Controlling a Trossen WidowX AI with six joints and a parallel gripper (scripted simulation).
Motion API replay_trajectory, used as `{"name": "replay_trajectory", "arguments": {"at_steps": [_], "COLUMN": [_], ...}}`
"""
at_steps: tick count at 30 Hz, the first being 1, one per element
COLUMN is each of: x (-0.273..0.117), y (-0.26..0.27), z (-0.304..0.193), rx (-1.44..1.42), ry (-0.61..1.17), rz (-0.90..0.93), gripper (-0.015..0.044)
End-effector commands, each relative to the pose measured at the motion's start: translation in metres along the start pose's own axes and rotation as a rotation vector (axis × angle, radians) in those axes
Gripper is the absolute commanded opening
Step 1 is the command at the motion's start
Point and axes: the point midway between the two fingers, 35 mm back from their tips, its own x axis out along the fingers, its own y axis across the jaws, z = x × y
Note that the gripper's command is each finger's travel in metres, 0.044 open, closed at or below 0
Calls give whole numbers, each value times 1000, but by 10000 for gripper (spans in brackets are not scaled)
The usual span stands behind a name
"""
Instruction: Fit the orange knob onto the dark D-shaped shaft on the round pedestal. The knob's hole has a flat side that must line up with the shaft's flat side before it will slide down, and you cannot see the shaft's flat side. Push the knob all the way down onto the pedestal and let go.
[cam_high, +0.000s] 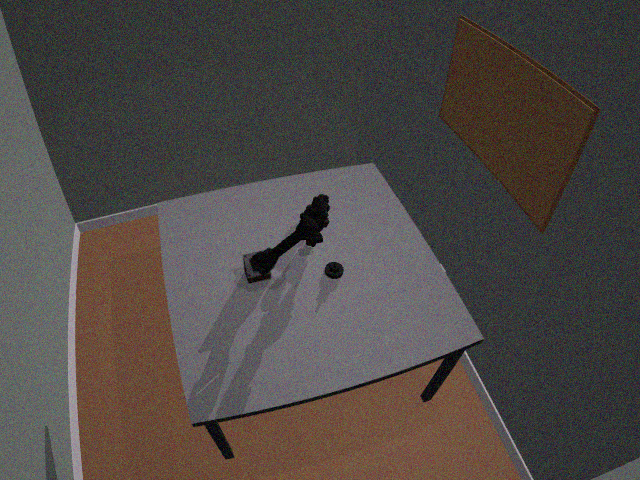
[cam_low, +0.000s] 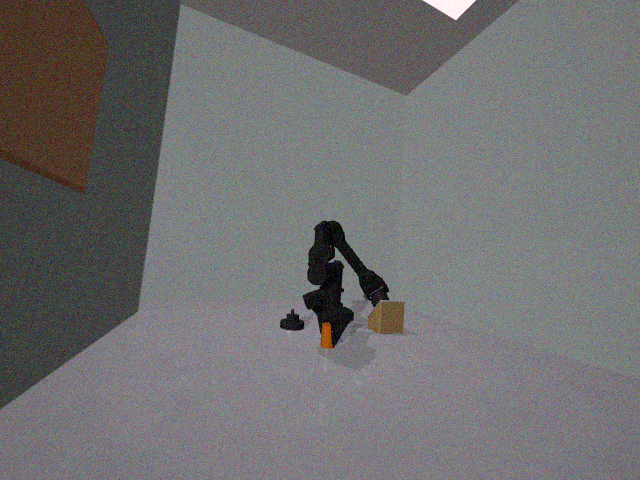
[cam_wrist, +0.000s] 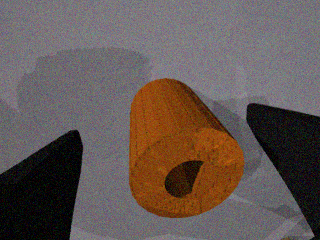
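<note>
The orange knob (cam_low: 326, 335) (cam_wrist: 185, 145) stands upright on the table, its holed end up. In the wrist view the hole's flat side is at the right of the hole. My gripper (cam_wrist: 167, 124) is open and empty, with one finger on each side of the knob and gaps between them and it. In the exterior view the knob partly covers the fingers; in the top view the arm hides the knob. The round dark pedestal (cam_high: 333, 270) (cam_low: 292, 323) stands apart from the knob, with its thin shaft (cam_low: 292, 311) pointing up and bare. The shaft's flat side cannot be seen.
A tan wooden block (cam_low: 391, 317) stands near the arm's base, on the other side of the knob from the pedestal in the exterior view. The grey table (cam_high: 361, 330) carries the arm, whose shadows fall across it. A brown board (cam_high: 516, 124) is on the wall.
</note>
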Motion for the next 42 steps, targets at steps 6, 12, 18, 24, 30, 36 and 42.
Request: {"name": "replay_trajectory", "arguments": {"at_steps": [6, 12, 18, 24, 30, 36, 42], "x": [11, 11, 11, 7, -28, -68, -107], "y": [-2, -2, -2, -1, 3, 5, 3], "z": [-1, -1, -1, 0, 5, 5, 2], "rx": [-7, -7, -7, -7, -8, -15, -16], "ry": [0, 0, 0, 0, 0, 1, 2], "rz": [-8, -8, -8, -7, -1, 4, 3], "gripper": [414, 256, 157, 59, 0, 0, 0]}}
